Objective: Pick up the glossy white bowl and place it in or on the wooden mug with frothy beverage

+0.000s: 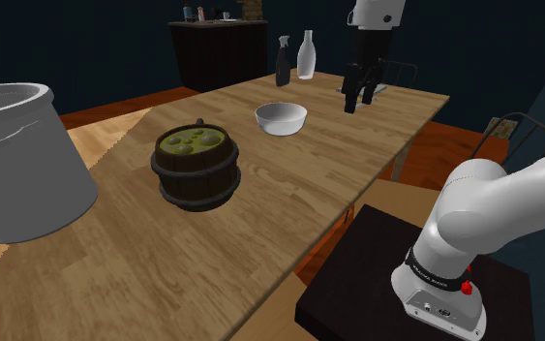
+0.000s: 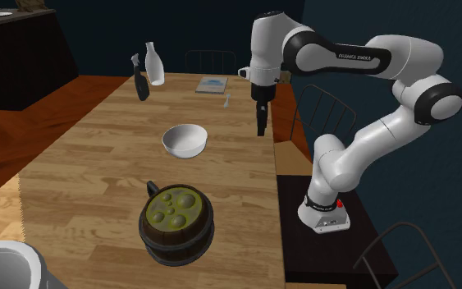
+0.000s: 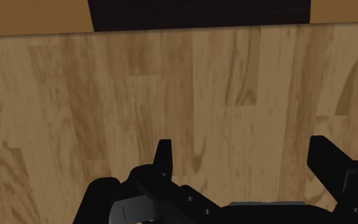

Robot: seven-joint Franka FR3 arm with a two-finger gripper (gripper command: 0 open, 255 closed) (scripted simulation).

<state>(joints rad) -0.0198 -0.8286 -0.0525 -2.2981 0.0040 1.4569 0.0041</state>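
A glossy white bowl point(image 1: 281, 118) point(image 2: 184, 139) sits upright on the wooden table point(image 1: 289, 194). Nearer the stand along the table is a dark wooden barrel-shaped mug point(image 1: 196, 165) point(image 2: 176, 217) with a greenish frothy drink and a handle. My black gripper point(image 1: 357, 102) point(image 2: 262, 127) hangs above the table, to the right of the bowl in both exterior views and clear of it. In the wrist view the gripper point(image 3: 244, 153) is open, its fingers wide apart over bare wood with nothing between them.
A large pale bucket point(image 1: 18, 165) point(image 2: 3, 267) stands at the table's near end. A white bottle point(image 1: 306, 55) point(image 2: 153, 64) and a dark spray bottle point(image 1: 283, 63) point(image 2: 140, 82) stand at the far end, beside a book point(image 2: 212, 84). Chairs point(image 2: 327, 115) line the table's edge.
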